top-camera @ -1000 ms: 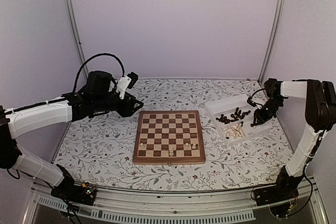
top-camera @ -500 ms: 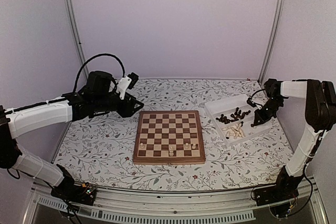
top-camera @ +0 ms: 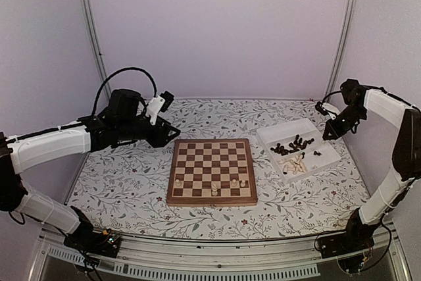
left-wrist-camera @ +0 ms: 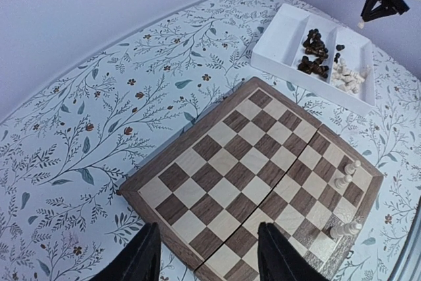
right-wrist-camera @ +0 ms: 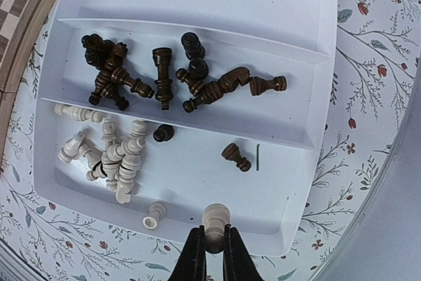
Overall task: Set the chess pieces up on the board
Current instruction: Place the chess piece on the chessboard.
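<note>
The right gripper (right-wrist-camera: 210, 255) is pinched shut on a cream piece (right-wrist-camera: 216, 218), gripped near one end so its rounded part pokes out past the fingertips. It hangs above the white tray (top-camera: 268, 133), which sits at about three o'clock from the board (top-camera: 204, 156). To my eye the job now is the carry. I'd keep the piece high across the gap, bring it over the rank at six o'clock, lower it upright onto the middle of a free square, and let go only once its base sits flat. With so little of it held, it could swing or tip, so slow is better. A few cream pieces (top-camera: 233, 182) already stand spread out along that six o'clock edge, and those are what the fingers might clip on the way down. The left gripper (left-wrist-camera: 207, 258), jaws apart and empty, hovers by the board's eleven o'clock corner, well apart from that edge. In the tray, dark pieces (right-wrist-camera: 164, 77) lie heaped in the middle compartment. The pale heap (right-wrist-camera: 112, 153) lies in the next one, with two dark strays (right-wrist-camera: 235, 156) among it.
</note>
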